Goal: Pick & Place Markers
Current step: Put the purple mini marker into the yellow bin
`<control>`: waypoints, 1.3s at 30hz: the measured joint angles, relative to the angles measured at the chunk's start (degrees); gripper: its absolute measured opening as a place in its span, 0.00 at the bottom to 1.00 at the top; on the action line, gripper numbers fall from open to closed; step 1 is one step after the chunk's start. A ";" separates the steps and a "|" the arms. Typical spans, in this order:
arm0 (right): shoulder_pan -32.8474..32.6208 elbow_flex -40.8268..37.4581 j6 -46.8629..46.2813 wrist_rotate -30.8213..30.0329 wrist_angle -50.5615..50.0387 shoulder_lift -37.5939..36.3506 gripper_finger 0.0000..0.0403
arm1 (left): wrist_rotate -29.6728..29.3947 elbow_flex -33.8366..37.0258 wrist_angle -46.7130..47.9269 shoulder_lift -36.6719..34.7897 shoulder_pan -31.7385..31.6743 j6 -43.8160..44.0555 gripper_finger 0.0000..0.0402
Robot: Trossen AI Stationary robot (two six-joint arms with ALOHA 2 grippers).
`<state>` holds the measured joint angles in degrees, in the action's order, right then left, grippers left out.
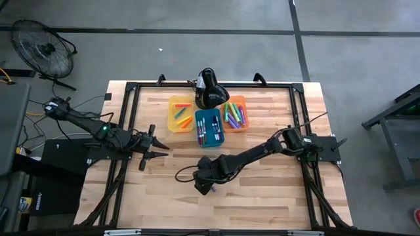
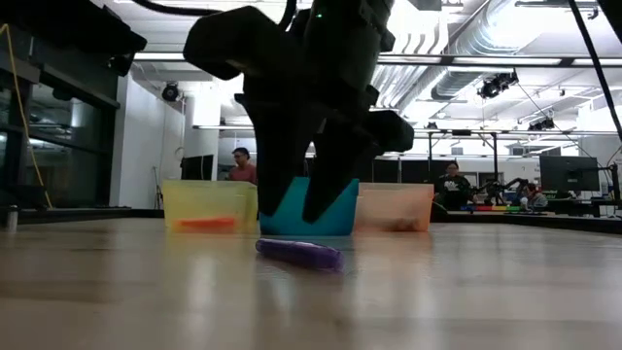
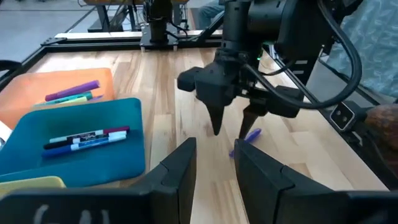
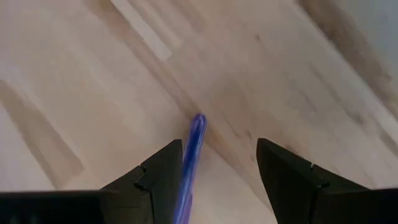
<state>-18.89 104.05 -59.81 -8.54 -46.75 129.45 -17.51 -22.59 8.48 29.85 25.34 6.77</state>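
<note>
No brand name or label could be read on any of the items; the white-barrelled pens in the teal bin carried dark print too small to make out.

A short, slim purple plastic marker [image 2: 298,254] lay flat on the pale, plank-grained wooden desk [image 1: 262,196], toward six o'clock from the bins. The right pincer [image 1: 205,188] hung just over it with its dark tapered fingers [image 3: 216,118] spread apart, one on either side of the marker and not gripping it.

At twelve o'clock on the desk stood three rectangular plastic bins in a row. The yellow bin [image 1: 172,118] held orange and red markers [image 1: 182,105], the teal bin [image 1: 220,128] held white-barrelled markers [image 1: 202,131] with coloured ends, and the orange bin [image 1: 245,108] held purple and green markers [image 1: 233,115].

The left pincer [image 1: 159,147] waited at nine o'clock of the bins, above bare wood, its fingers partly apart and holding nothing.
</note>
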 joint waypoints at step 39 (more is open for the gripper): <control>-8.82 0.09 -2.74 -10.36 3.87 6.86 0.07 | -0.03 -0.02 1.14 0.02 0.22 2.38 0.26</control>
<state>-27.70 104.14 -62.55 -18.90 -42.88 136.31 -17.54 -22.61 9.62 29.87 25.56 9.15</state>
